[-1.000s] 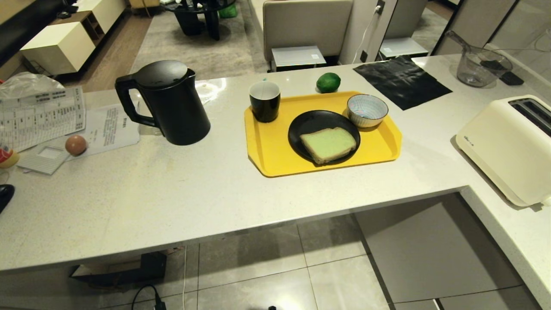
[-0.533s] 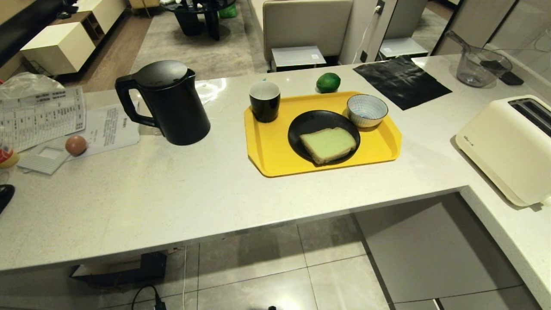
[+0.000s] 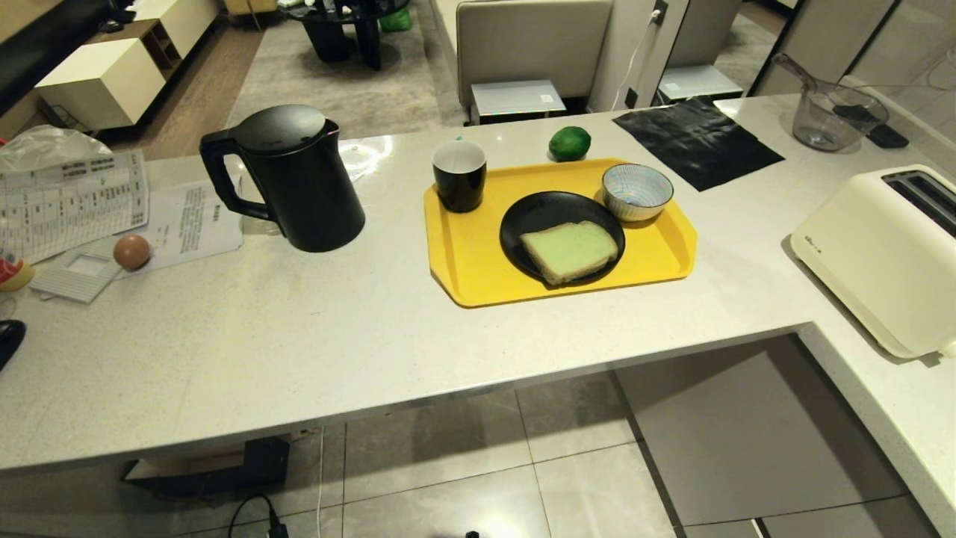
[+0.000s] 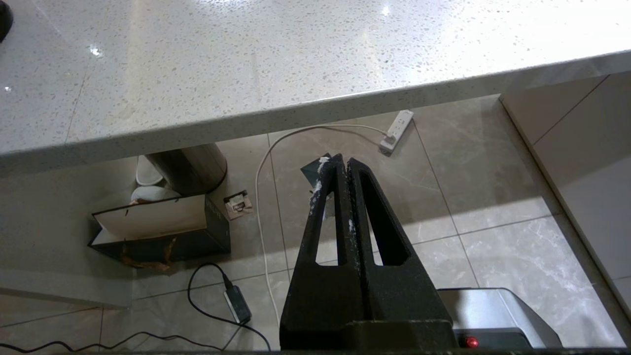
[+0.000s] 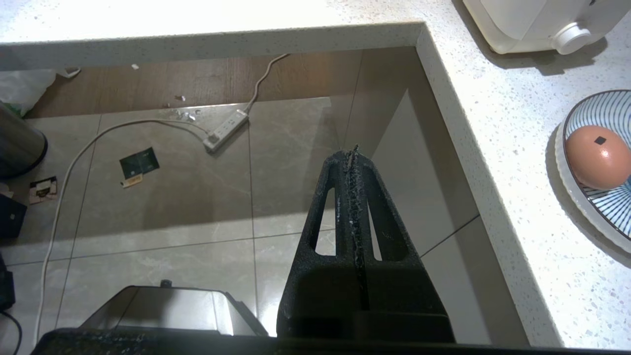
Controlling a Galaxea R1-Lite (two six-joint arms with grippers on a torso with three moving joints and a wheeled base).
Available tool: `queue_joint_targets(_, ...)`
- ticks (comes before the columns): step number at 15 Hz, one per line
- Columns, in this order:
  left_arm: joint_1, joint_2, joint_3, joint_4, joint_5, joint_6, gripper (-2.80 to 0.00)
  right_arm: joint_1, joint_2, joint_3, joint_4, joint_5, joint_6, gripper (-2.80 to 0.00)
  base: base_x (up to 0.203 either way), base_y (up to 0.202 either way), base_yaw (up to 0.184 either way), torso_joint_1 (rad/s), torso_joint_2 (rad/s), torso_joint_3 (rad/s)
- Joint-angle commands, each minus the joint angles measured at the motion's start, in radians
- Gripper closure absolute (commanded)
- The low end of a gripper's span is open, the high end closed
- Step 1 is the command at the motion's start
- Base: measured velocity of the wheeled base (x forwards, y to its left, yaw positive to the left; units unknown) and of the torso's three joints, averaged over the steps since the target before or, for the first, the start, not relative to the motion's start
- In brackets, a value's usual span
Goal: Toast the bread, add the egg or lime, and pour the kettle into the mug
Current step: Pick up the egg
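Observation:
The black kettle [image 3: 287,179] stands on the counter left of a yellow tray [image 3: 463,261]. On the tray stand the black mug [image 3: 459,175] and a black plate [image 3: 538,213] carrying the pale green bread [image 3: 570,250]. The lime [image 3: 570,143] lies just behind the tray. A small egg [image 3: 132,252] rests on papers at far left. Neither arm shows in the head view. My left gripper [image 4: 342,160] is shut and empty, hanging over the floor below the counter edge. My right gripper [image 5: 353,153] is also shut and empty, over the floor near the counter's inner corner.
A blue-striped bowl [image 3: 637,191] sits on the tray's back right. A cream toaster [image 3: 881,254] stands on the right counter wing. Another egg [image 5: 599,158] lies on a striped plate [image 5: 611,217] there. A black mat [image 3: 698,142] and glass jug [image 3: 833,112] lie behind.

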Motion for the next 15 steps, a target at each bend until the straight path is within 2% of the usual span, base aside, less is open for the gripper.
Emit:
queue_joint_targets(1,0.000,0.000,0.000,0.000,0.000,0.000,0.00,0.000,0.002,0.008,-0.001,0.000,0.000,0.00,0.000,0.000,0.000,0.000,0.00,0.000)
queue_joint_targets(12,0.000,0.000,0.000,0.000,0.002,0.001,0.00,0.000,0.002,0.009,-0.005,-0.006,0.001,0.00,0.000,0.000,0.000,0.000,0.00,0.000)
queue_joint_targets(15,0.000,0.000,0.000,0.001,-0.001,0.006,0.00,0.000,0.002,0.009,-0.005,-0.014,0.043,0.00,0.000,0.000,0.000,0.000,0.00,0.000)
